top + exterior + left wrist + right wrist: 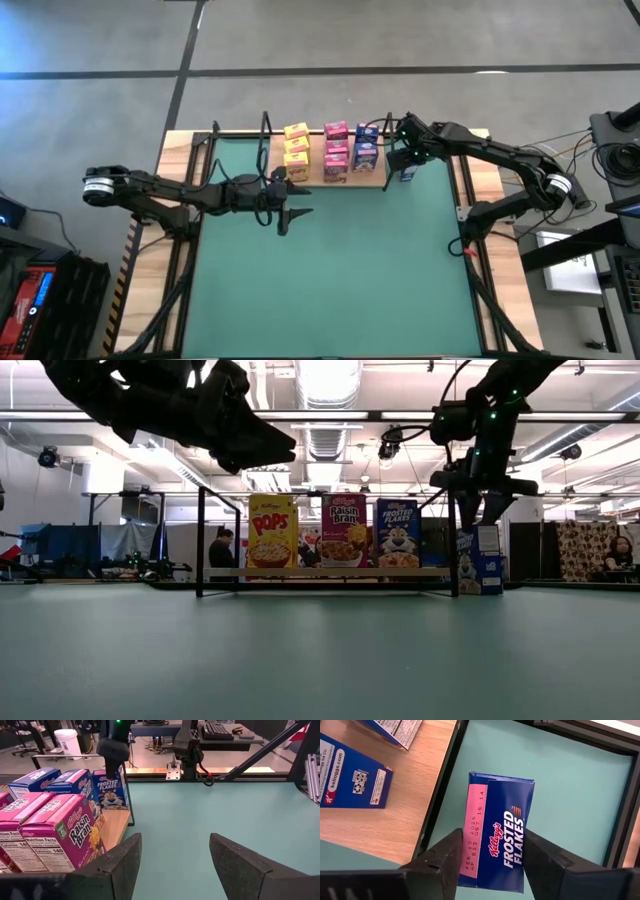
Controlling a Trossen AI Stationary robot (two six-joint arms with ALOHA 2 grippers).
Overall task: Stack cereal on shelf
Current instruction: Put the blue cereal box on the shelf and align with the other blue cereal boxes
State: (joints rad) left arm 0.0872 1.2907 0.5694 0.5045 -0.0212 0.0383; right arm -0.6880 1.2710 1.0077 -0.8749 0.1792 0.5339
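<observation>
The right claw (pixel 490 865) hangs over the far right part of the green tabletop (pixel 340 270), just past the right end of the wooden shelf (pixel 372 180), with its two fingers pressed against the long sides of a blue cereal box (pixel 497 837), clamped on it. That box stands upright on the tabletop beside the shelf's black wire end post, not on the board. On the shelf stand the other boxes in three rows: yellow boxes (pixel 297 152) to the left, pink boxes (pixel 336 153) in the middle, and two blue boxes (pixel 366 147) to the right. From table height the front boxes stand upright, side by side, facing forward. The left claw (pixel 175 865) hovers above the tabletop just in front of the shelf's left part, its fingers spread apart and holding nothing, with the yellow boxes close beside it. A person (pixel 221 550) stands in the room behind the tabletop.
</observation>
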